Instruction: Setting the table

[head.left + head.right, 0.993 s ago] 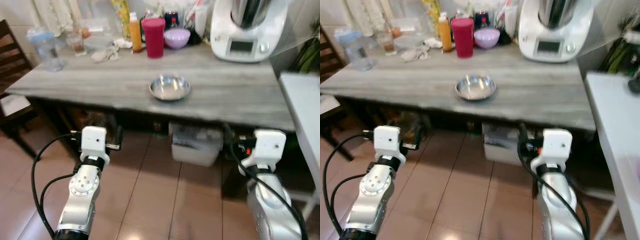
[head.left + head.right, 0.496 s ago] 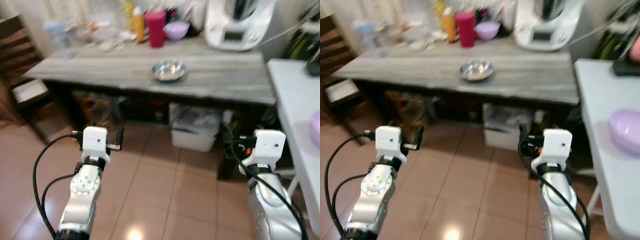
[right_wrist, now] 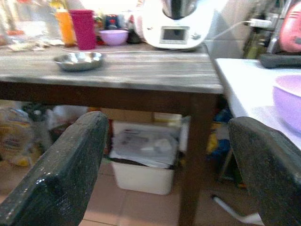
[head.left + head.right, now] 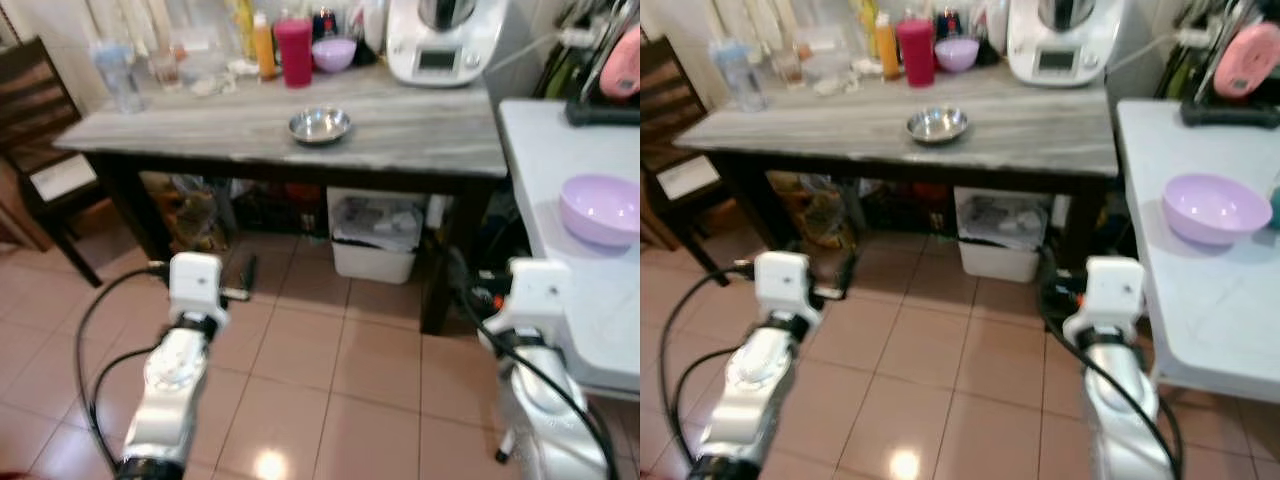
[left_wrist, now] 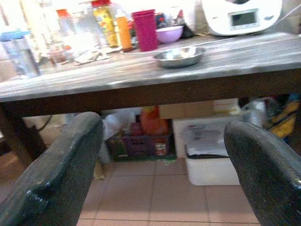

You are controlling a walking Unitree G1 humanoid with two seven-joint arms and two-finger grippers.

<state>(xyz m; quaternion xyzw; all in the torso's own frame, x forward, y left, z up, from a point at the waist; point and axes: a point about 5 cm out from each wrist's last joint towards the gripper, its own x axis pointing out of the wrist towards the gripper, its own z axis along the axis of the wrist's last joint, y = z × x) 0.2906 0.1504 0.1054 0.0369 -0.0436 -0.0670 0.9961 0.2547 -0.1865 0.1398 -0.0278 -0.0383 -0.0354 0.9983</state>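
Grey wooden table [image 4: 420,120] bearing a steel bowl [image 4: 319,125], above tiled floor [image 4: 330,370]; left end effector [image 5: 164,165] and right end effector [image 3: 164,165] spread, held low.

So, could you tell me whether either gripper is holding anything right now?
Nothing is held. The left gripper and the right gripper are both open, with floor between their fingers, short of the table.
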